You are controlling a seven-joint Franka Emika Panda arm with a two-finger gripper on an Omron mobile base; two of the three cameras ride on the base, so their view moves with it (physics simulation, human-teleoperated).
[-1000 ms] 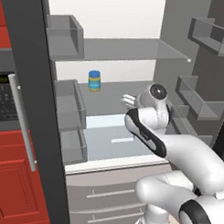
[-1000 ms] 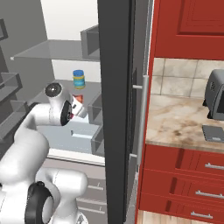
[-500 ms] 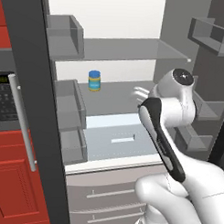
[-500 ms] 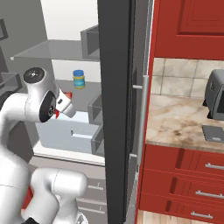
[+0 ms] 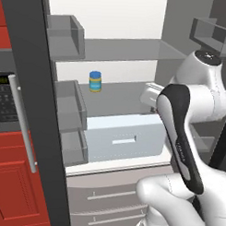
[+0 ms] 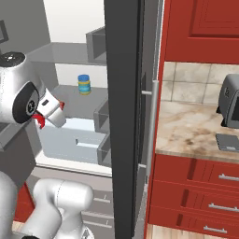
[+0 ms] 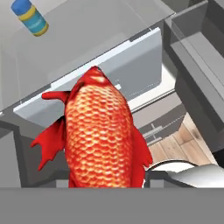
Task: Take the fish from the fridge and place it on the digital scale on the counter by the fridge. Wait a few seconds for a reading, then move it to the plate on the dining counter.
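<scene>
The hand [image 6: 43, 122] is clamped on the fish [image 7: 98, 135], held in the air before the open fridge [image 6: 123, 93]. The digital scale [image 6: 228, 142] lies bare on the surface [image 6: 186, 133] right of the fridge.

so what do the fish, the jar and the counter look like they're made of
Fish: glossy red-orange body with moulded scales, probably plastic or resin. Jar: smooth, matte, blue with a yellow band; plastic or painted, hard to tell. Counter: beige-brown veined top, polished marble-like stone.
</scene>
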